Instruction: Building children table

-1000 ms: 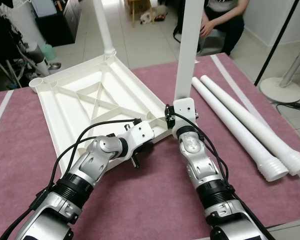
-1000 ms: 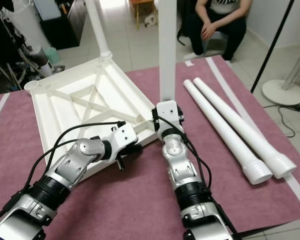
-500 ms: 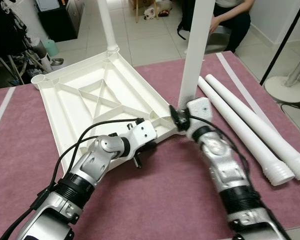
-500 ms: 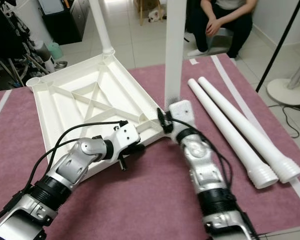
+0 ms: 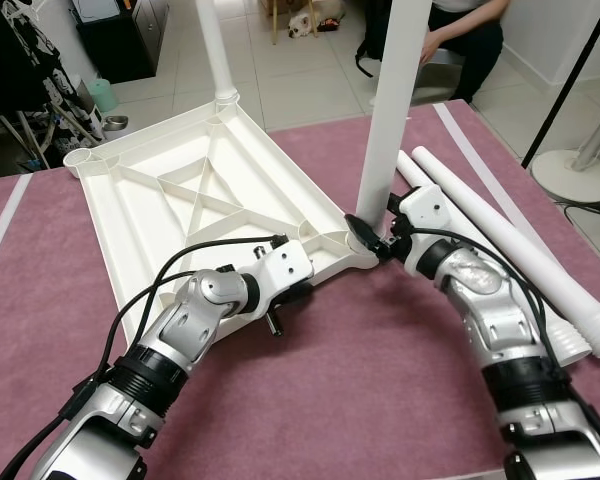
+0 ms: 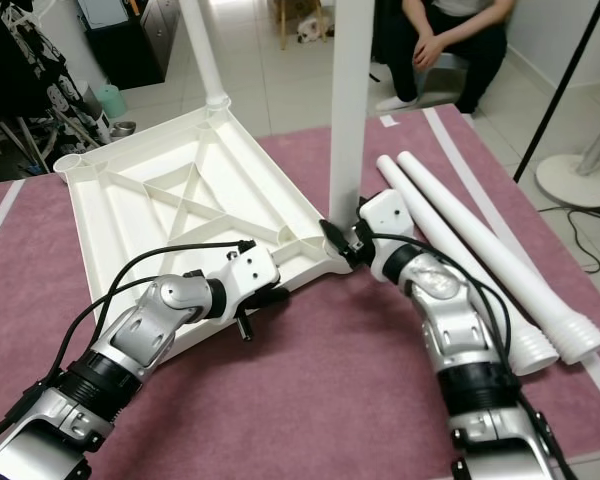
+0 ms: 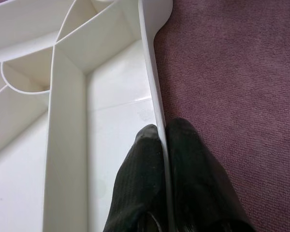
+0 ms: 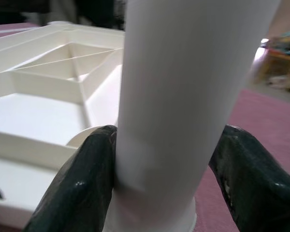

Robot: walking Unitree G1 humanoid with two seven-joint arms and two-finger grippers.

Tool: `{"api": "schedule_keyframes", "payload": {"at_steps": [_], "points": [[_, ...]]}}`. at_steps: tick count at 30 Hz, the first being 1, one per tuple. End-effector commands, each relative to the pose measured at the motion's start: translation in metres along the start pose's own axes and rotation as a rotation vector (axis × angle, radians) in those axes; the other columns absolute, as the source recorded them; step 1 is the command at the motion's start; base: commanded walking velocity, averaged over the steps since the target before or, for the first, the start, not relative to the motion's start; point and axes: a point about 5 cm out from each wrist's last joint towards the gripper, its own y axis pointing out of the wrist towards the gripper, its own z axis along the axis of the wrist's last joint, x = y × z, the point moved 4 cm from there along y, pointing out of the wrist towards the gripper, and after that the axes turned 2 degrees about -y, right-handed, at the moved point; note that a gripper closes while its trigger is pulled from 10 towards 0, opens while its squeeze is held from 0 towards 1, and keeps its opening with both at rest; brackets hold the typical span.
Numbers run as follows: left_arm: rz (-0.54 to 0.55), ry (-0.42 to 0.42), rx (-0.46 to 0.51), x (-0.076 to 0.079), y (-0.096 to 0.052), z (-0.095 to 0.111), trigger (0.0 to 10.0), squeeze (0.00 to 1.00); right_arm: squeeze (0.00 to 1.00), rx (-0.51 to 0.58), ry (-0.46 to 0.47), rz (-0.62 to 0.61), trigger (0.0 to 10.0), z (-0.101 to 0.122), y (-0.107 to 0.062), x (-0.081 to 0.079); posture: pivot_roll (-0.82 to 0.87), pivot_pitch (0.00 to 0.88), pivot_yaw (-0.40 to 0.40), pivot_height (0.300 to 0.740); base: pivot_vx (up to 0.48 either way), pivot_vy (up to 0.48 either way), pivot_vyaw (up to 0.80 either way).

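The white plastic table top point(image 5: 160, 210) lies upside down on a purple mat. One white leg point(image 5: 215, 50) stands in its far corner. My right gripper point(image 5: 375, 240) is shut on a second white leg point(image 5: 390, 100), holding it upright at the near right corner socket; black fingers point(image 8: 87, 169) flank the leg point(image 8: 183, 72) in the right wrist view. My left gripper point(image 5: 292, 290) is shut on the near rim of the table top point(image 7: 152, 87), with one finger point(image 7: 135, 164) inside the rim and the other outside.
Two loose white legs point(image 5: 500, 240) lie on the mat to the right of my right arm. A person point(image 5: 460, 30) sits beyond the mat's far edge. A round stand base point(image 5: 570, 175) is on the floor at right. Dark furniture and clutter fill the far left.
My right forearm has swung out to the right around the upright leg, still holding it at the corner socket. The left arm has not moved. The camera shifted slightly.
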Motion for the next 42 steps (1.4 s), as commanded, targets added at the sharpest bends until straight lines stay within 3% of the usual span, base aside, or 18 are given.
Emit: {"api": "schedule_keyframes", "payload": {"at_steps": [1,7,13,14,15,16,17,22,27,29,34,36,42], "points": [[0.007,0.055,0.002,-0.002,-0.006,0.002,10.0,0.00,0.00,-0.005,0.008,0.016,10.0,0.004,0.000,0.012,-0.08,0.006,0.186,0.740,0.000,0.000,0.00],[0.013,0.051,-0.001,-0.001,-0.010,0.000,10.0,0.00,0.00,-0.025,-0.016,0.173,10.0,0.009,0.000,0.005,-0.05,0.000,0.165,0.740,0.000,0.000,0.00],[0.015,0.049,-0.003,0.000,-0.011,-0.001,10.0,0.00,0.00,-0.035,-0.017,0.221,10.0,0.008,0.000,0.004,-0.05,0.000,0.162,0.740,0.000,0.000,0.00],[0.016,0.048,-0.003,0.000,-0.011,-0.001,10.0,0.00,0.00,-0.038,-0.017,0.242,4.5,0.006,0.001,0.005,-0.05,0.000,0.162,0.740,0.000,0.000,0.00],[0.017,0.047,-0.002,0.000,-0.011,-0.001,10.0,0.00,0.00,-0.039,-0.014,0.252,2.7,0.006,0.002,0.005,-0.05,0.000,0.162,0.740,0.000,0.000,0.00],[0.017,0.047,-0.002,0.000,-0.011,-0.001,10.0,0.00,0.00,-0.039,-0.014,0.252,2.7,0.006,0.002,0.005,-0.05,0.000,0.162,0.740,0.000,0.000,0.00],[0.019,0.047,-0.001,0.000,-0.011,0.000,10.0,0.00,0.00,-0.033,-0.008,0.260,0.0,0.006,0.003,0.006,-0.05,0.000,0.162,0.740,0.000,0.000,0.00],[0.024,0.045,0.002,0.000,-0.011,0.001,10.0,0.00,0.00,-0.024,0.013,0.249,0.0,0.003,0.004,0.001,-0.05,0.000,0.153,0.740,0.000,0.000,0.00],[0.028,0.040,0.016,-0.001,-0.011,0.005,10.0,0.00,0.00,-0.054,0.031,0.155,0.0,-0.010,0.005,-0.003,-0.05,0.000,0.153,0.740,0.000,0.000,0.00],[0.034,0.027,0.039,-0.002,-0.010,0.012,10.0,0.00,0.00,-0.086,0.048,0.031,0.0,-0.022,0.010,-0.007,-0.05,0.000,0.149,0.740,0.000,0.000,0.00],[0.039,0.018,0.062,-0.004,-0.009,0.020,10.0,0.00,0.00,-0.138,0.086,-0.125,0.0,-0.038,0.017,-0.016,-0.06,0.000,0.151,0.740,0.000,0.000,0.00],[0.040,0.019,0.070,-0.005,-0.009,0.023,10.0,0.00,0.00,-0.183,0.143,-0.246,0.0,-0.050,0.022,-0.022,-0.06,0.000,0.154,0.740,0.000,0.000,0.00],[0.040,0.024,0.069,-0.007,-0.010,0.023,10.0,0.00,0.00,-0.297,0.187,-0.424,0.0,-0.066,0.030,-0.035,-0.06,0.000,0.159,0.740,0.000,0.000,0.00]]}}
